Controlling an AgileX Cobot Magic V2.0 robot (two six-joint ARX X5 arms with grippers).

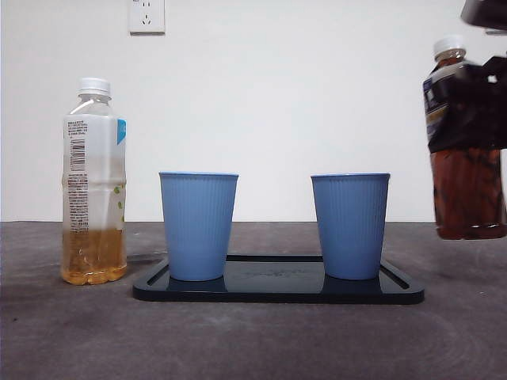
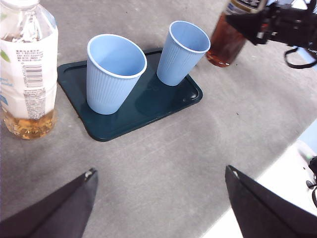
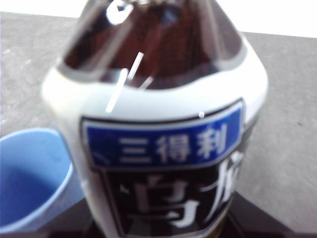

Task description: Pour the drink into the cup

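- Two bottles and two cups are seen on or above the grey table point(image 1: 253, 340).
- A pale bottle point(image 1: 93, 182), a quarter full of amber drink, is stood far left, ahead of the left gripper point(image 2: 158, 198), whose jaws are spread wide with nothing between them.
- The left blue cup point(image 1: 198, 226) and the right blue cup point(image 1: 350, 226) are stood upright on a dark tray point(image 1: 277, 291).
- The dark tea bottle point(image 1: 463, 150) is clamped upright by the right gripper point(image 1: 487, 103), lifted clear of the table, just beside the right cup.
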